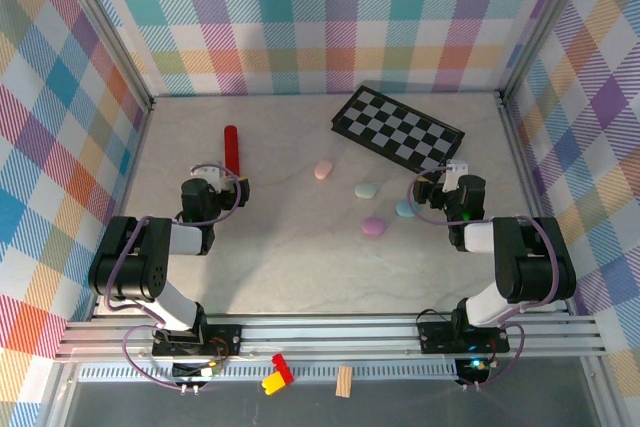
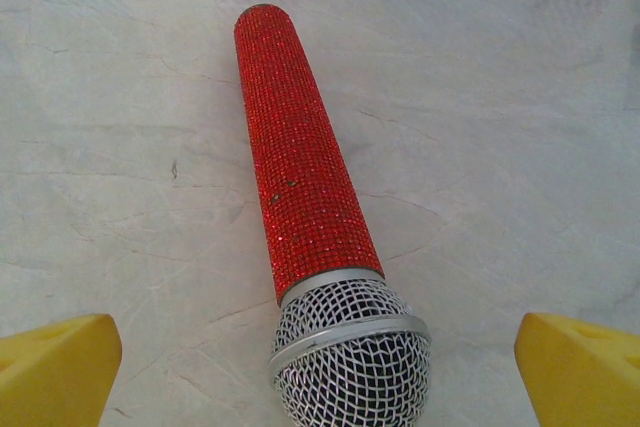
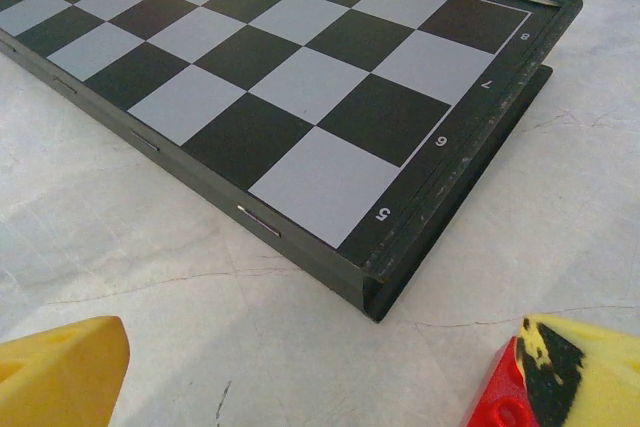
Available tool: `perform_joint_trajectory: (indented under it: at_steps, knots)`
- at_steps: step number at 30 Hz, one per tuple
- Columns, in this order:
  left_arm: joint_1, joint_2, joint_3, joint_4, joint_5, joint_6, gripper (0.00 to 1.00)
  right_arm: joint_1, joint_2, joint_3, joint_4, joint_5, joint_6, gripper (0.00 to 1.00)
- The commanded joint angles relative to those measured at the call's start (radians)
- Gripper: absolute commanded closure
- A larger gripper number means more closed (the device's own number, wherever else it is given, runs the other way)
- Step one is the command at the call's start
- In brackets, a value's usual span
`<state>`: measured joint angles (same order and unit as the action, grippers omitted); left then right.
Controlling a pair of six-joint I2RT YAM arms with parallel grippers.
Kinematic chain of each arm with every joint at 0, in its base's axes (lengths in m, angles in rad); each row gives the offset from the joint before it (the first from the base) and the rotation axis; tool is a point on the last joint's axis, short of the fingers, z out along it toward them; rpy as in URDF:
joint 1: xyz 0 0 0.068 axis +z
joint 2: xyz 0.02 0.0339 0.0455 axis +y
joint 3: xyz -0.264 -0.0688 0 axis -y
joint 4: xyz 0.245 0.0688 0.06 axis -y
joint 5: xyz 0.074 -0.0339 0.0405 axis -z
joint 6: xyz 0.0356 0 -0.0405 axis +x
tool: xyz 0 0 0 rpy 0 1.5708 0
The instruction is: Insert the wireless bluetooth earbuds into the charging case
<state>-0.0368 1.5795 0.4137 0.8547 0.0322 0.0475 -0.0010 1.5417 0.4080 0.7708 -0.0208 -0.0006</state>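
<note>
Four pastel pebbles just right of centre in the top view, well apart from one another: pink pebble (image 1: 322, 170) uppermost, mint pebble (image 1: 367, 190) below and right of it, pale blue pebble (image 1: 405, 209) further right and near the right gripper (image 1: 440, 183), purple pebble (image 1: 373, 226) lowest. Probably the charging cases. Earbuds too small to tell at this size, whether loose or inside.

Likely light, hard, smooth plastic, apt to skid on the pale tabletop (image 1: 280, 247) and to squirt out of a pinch on the rounded ends. Best taken across the narrow waist, flat sides against the pads. A bud, by its short stem, and gently.

Left gripper (image 2: 320, 377) spread wide and holding nothing, aimed along a red glitter microphone (image 2: 300, 157): mesh head low in the frame between the yellow fingers (image 2: 55, 367), handle running to upper centre. Right gripper likewise spread and empty, facing the near corner of a folded chessboard (image 3: 300, 77), which fills the upper part of the right wrist view.

Legible on the board's rim: 5, 6, 7. No brand or label readable on the pebbles or the microphone.
</note>
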Motion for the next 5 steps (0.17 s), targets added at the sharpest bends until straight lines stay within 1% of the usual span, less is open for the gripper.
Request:
perform_joint_trajectory:
  at_steps: [1,5]
  knots:
    - [-0.003,0.003,0.011,-0.013,-0.011,-0.006,0.0,-0.002,-0.005,0.015,0.036,-0.022,0.009,0.01]
    - [-0.002,0.001,0.008,-0.009,-0.011,-0.006,0.0,-0.002,-0.008,0.012,0.041,-0.022,0.01,0.01]
